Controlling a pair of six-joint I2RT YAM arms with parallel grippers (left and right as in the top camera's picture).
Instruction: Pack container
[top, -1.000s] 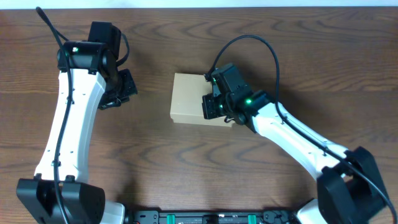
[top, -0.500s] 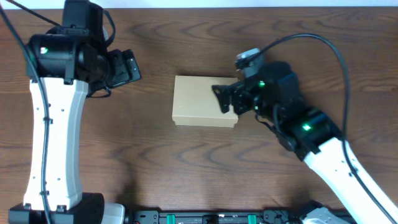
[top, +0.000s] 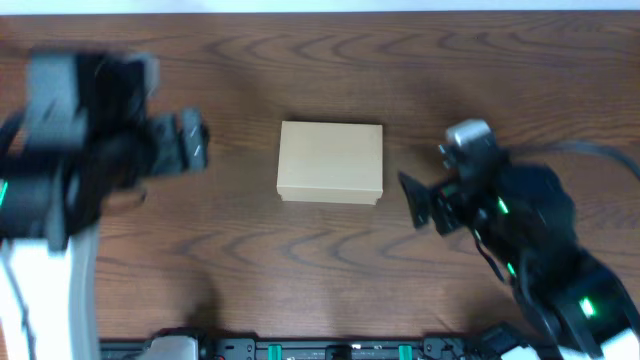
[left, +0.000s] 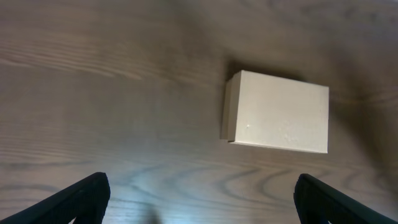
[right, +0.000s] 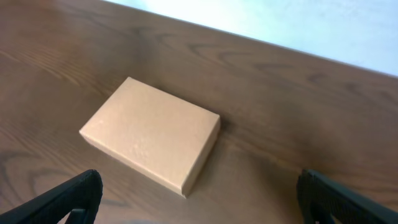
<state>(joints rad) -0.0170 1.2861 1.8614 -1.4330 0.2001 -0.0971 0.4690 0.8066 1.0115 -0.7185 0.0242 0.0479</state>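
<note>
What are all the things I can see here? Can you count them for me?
table: one, dark brown wood, under everything
container: one, light tan cardboard box, lid shut, middle of the table, nothing touching it
black bar: one, black with green bits, near edge
left arm: one, white and black, left side, blurred
right arm: one, black and white, right side
left pincer: one, black, open, empty, left of the container
right pincer: one, black, open, empty, right of the container

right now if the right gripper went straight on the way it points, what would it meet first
Most likely the container, lying closed on the table ahead of the open right gripper. Depth is unclear, so it might touch bare wood just short of it.
</note>
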